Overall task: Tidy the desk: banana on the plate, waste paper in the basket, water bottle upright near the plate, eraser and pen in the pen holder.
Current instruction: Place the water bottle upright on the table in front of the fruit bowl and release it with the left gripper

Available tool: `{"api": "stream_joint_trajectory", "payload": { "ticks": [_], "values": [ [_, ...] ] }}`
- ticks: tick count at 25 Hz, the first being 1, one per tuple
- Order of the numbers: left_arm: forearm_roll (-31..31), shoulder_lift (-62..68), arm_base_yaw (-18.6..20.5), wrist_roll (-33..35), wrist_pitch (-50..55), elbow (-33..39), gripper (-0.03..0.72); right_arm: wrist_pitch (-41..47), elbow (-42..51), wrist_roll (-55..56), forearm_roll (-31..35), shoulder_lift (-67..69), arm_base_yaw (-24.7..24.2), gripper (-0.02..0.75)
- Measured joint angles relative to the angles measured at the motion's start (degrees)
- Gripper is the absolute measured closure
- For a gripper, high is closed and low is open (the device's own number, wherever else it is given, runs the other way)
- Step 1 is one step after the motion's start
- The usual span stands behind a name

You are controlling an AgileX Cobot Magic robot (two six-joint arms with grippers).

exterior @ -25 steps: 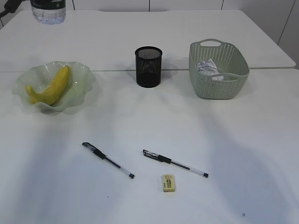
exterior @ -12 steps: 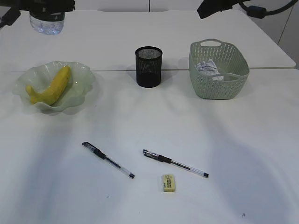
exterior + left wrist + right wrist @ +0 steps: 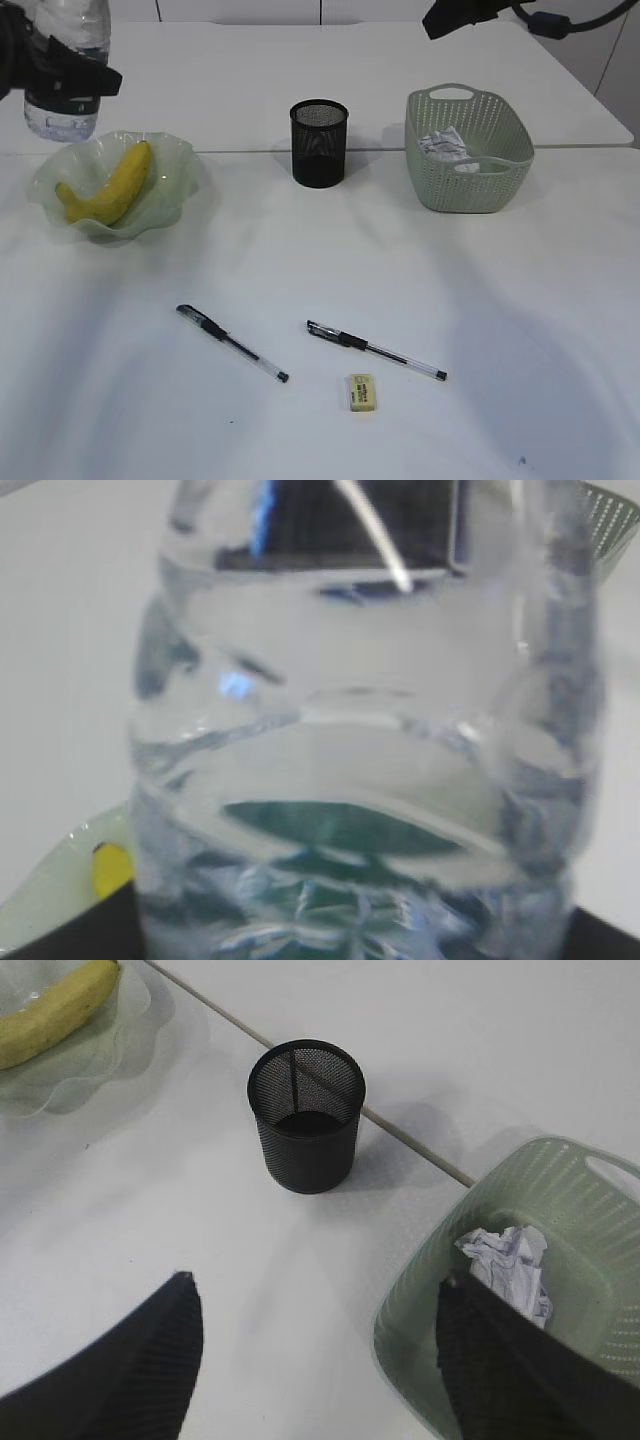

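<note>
L pincer (image 3: 62,82) is clamped round the clear plastic water bottle, carrying it upright, base clear of the table and hanging just behind the far-left rim of the wavy pale-green glass plate (image 3: 180,160). Prob. held vertical so it can go straight down near the plate w/o re-gripping. In the L wrist view the bottle fills nearly everything. Just below/in front of that pincer the yellow banana (image 3: 108,185) already lies in the plate.

R pincer (image 3: 318,1332) hangs w/ jaws spread, nothing between them, high over the far side; below and a bit ahead of it stands the black mesh cylindrical pen holder (image 3: 306,1115), and to its right the pale-green perforated plastic basket (image 3: 425,1290) w/ the crumpled white waste paper (image 3: 508,1260) inside. Looks parked, free for the small items.

Well away from both pincers, toward the near edge: two clear-barrel pens w/ black grips, one left (image 3: 231,343), one right (image 3: 375,350), and the small yellow rectangular eraser (image 3: 361,392) just beside the right pen. Not yet stowed.

Surface: plain white table (image 3: 320,270), seam across it behind the holder. White cabinet panels (image 3: 400,10) behind.
</note>
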Motion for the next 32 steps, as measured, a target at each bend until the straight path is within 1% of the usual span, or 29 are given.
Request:
{"api": "stream_joint_trajectory", "payload": {
  "ticks": [10,16,19,21,25,27,32],
  "values": [
    [0.0,-0.1,0.3,-0.2,3.2,5.9,0.314,-0.2,0.0,0.0,0.0,0.0,0.0,0.199],
    [-0.1,-0.1,0.7,-0.2,3.3,10.5,0.314,-0.4,0.0,0.0,0.0,0.0,0.0,0.199],
    [-0.7,-0.1,2.2,-0.2,3.0,13.5,0.314,-0.4,0.0,0.0,0.0,0.0,0.0,0.199],
    [-1.6,-0.1,4.0,-0.2,2.6,15.4,0.314,-0.4,0.0,0.0,0.0,0.0,0.0,0.199],
    [-5.5,-0.1,8.0,-0.2,1.4,18.3,0.314,-0.4,0.0,0.0,0.0,0.0,0.0,0.199],
    [-7.3,-0.1,9.3,-0.2,1.2,18.6,0.314,-0.4,0.0,0.0,0.0,0.0,0.0,0.199],
    [-11.4,-0.1,10.0,-0.2,1.0,18.8,0.314,-0.4,0.0,0.0,0.0,0.0,0.0,0.199]
  ]
}}
